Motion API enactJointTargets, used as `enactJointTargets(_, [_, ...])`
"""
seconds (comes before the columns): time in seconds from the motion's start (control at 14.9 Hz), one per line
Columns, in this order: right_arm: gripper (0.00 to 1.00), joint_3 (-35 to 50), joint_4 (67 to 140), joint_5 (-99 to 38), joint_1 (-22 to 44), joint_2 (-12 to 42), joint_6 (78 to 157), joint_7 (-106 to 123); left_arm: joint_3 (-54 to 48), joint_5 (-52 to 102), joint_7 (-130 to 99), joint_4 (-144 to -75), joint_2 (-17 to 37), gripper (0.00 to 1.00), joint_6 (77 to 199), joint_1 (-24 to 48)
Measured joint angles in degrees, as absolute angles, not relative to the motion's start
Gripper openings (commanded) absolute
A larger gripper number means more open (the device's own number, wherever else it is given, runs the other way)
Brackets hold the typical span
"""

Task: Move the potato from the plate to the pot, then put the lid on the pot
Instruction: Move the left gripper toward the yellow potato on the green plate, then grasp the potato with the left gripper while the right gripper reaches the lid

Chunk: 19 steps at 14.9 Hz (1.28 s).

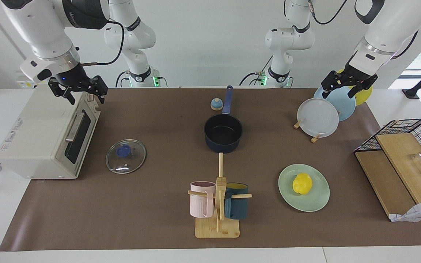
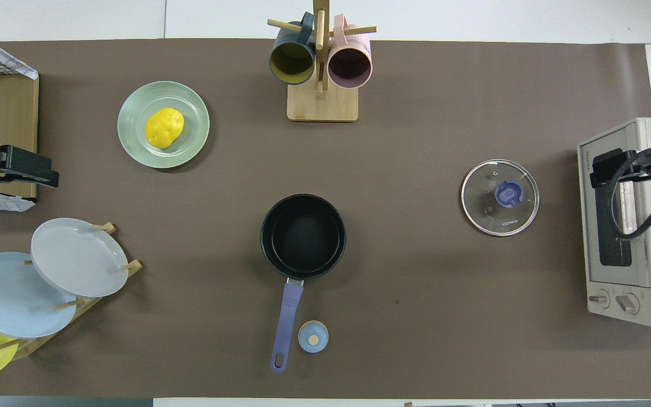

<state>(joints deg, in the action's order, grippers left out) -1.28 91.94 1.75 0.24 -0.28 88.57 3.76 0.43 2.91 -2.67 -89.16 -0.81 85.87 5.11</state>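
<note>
around pot (image 1: 223,133): small domed knob (image 1: 216,104) beside handle, mug rack (image 1: 217,204) farther out
pot handle: points toward robots
potato (image 1: 302,183): on plate (image 1: 318,201)
lid (image 1: 125,156): flat, knob up, in front of toaster oven (image 1: 42,135)
left gripper (image 1: 346,87): over table beside plate rack (image 1: 316,137), jaws spread
right gripper (image 1: 79,91): over toaster oven, jaws spread

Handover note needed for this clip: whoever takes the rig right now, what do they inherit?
Left pincer: open, holding nothing, up over the table beside the plate rack. Right pincer: open, holding nothing, up over the toaster oven.
Potato sits on the mint-green plate, toward the left arm's end. Pot stands mid-table with nothing in it, handle toward the robots. Glass lid lies flat on the mat in front of the toaster oven.
Done: nothing.
Left: move potato into pot, then put lid on pot.
</note>
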Motion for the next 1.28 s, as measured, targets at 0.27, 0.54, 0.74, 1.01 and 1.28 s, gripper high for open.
enactJointTargets(0.27, [1.00, -0.7, 91.9, 1.7, 0.4, -0.3, 88.6, 3.8, 0.4, 2.9, -2.7, -89.2, -0.8, 1.00, 85.9, 5.2])
enactJointTargets(0.54, [1.00, -0.4, 91.9, 1.7, 0.4, -0.3, 88.6, 3.8, 0.4, 2.9, -2.7, -89.4, -0.8, 1.00, 87.8, 5.4])
enactJointTargets(0.74, [1.00, -0.4, 91.9, 1.6, 0.4, -0.3, 88.6, 3.8, 0.2, 2.9, -2.6, -90.2, -0.8, 1.00, 91.0, 6.2])
enactJointTargets(1.01, [1.00, -0.4, 91.9, 1.6, 0.4, -0.3, 88.6, 3.8, 0.1, 2.9, 2.3, -91.3, 0.6, 1.00, 94.0, 7.4])
enactJointTargets(1.28, [1.00, -0.3, 92.5, 1.5, 0.4, -0.4, 88.6, 3.8, 0.0, 2.9, 11.0, -91.6, 6.7, 1.00, 99.2, 7.8])
